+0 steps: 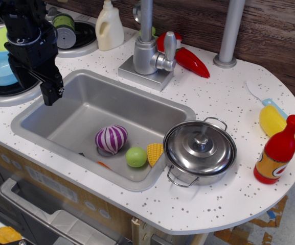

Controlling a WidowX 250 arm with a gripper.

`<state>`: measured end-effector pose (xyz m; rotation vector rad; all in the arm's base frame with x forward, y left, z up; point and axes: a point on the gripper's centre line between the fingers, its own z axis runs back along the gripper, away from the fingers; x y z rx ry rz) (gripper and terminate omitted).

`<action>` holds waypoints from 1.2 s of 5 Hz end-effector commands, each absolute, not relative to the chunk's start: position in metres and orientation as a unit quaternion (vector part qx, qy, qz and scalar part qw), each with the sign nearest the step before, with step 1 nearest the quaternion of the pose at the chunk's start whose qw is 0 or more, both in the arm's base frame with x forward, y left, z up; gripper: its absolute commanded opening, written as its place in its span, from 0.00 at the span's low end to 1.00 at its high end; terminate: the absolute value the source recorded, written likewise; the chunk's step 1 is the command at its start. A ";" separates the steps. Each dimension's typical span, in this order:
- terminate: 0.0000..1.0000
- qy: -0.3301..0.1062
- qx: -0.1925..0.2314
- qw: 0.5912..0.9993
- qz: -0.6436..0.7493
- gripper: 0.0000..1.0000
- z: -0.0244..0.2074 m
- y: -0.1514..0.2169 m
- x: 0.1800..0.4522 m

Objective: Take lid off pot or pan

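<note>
Steel on steel is what worries me here: the lid [200, 145] sits square on the pot [200, 162], which stands near the front edge of the speckled desk [152, 206], touching the sink's right rim, so nothing is lifted yet. That knob in the middle of the lid is small and shiny, and I'd guess a pinch that's a bit off-centre would slide right off it, or drag the whole pot along if the lid sticks to the rim. The red bottle [277, 151] stands near the pot on the right, and a sideways shove could knock it over. Just left of the pot, inside the sink [60, 108], the corn piece [155, 153], the green ball [136, 156] and the purple striped onion [111, 139] lie close by, so a dropped lid would probably clatter in among them. Further back, the tap [148, 51] stands between things, and a straight path across might clip it. Farthest off at the left, the black hand [51, 95] hangs over the sink's far-left corner, well apart from the pot, holding nothing; I can't tell if it's spread or closed.
</note>
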<state>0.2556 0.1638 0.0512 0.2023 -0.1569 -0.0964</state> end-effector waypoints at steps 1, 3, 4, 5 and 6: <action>0.00 -0.078 0.101 0.991 -0.048 1.00 0.051 0.164 0.256; 0.00 -0.074 0.082 0.993 -0.047 1.00 0.100 0.078 0.292; 0.00 -0.085 0.082 0.992 -0.051 1.00 0.110 0.028 0.304; 0.00 -0.083 0.070 0.993 -0.047 1.00 0.111 -0.022 0.317; 0.00 -0.084 0.054 0.994 -0.031 1.00 0.100 -0.065 0.320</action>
